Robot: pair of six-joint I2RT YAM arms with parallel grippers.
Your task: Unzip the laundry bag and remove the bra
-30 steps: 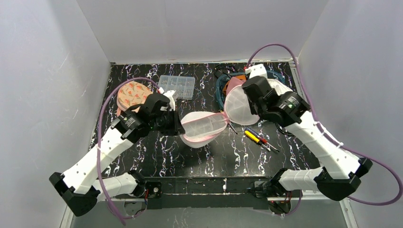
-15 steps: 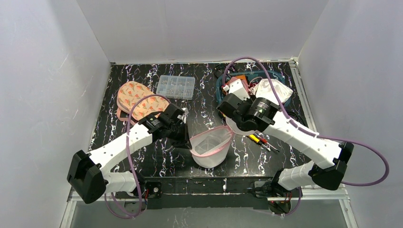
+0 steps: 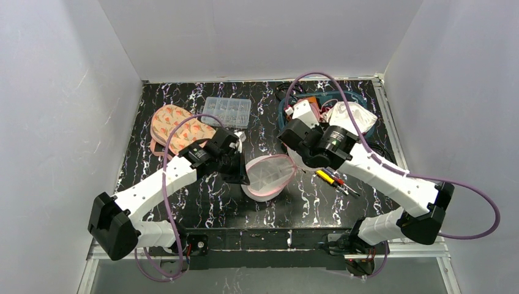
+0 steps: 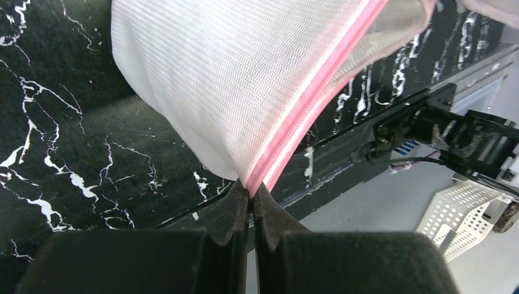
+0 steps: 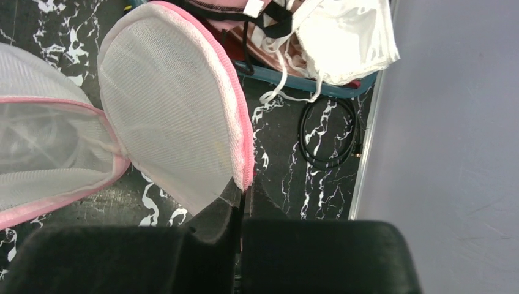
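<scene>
Pink-rimmed white mesh laundry bag [image 3: 264, 176] pinched at 9 o'clock by left gripper [image 4: 250, 192], 2 o'clock by right gripper [image 5: 241, 191]; slow even spreading advised tbh.

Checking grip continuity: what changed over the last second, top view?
Right gripper swung left and nearer, left gripper slid slightly right; the mesh laundry bag, spread wide before, now folds together between them. Both stay clamped on its pink rim. Parts box and screwdrivers unmoved.

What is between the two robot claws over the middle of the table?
The pink-edged mesh laundry bag spans the gap. The left gripper pinches one rim and the right gripper pinches the other. The top view shows it best.
</scene>
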